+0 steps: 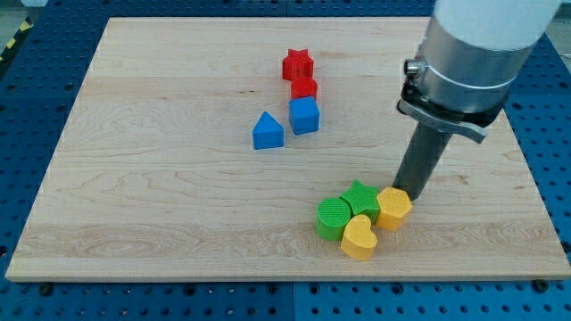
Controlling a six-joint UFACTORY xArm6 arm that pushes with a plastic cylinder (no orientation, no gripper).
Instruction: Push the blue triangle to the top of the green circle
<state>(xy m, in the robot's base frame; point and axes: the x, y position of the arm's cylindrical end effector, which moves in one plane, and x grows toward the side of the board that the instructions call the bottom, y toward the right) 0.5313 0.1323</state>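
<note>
My tip (411, 191), seemingly touching one of two yellow blocks (393, 208); two blue, green, red.

The arm's grey body (482, 45) is cut off by the view's top.

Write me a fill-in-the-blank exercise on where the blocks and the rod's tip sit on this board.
1. My tip rests just above the ____ block at the cluster's right end.
2. The blue triangle lies to the view's ____ of the blue cube.
3. The green circle touches the green ____.
4. The red star is the block nearest the view's ____.

Missing words: yellow; left; star; top
</note>
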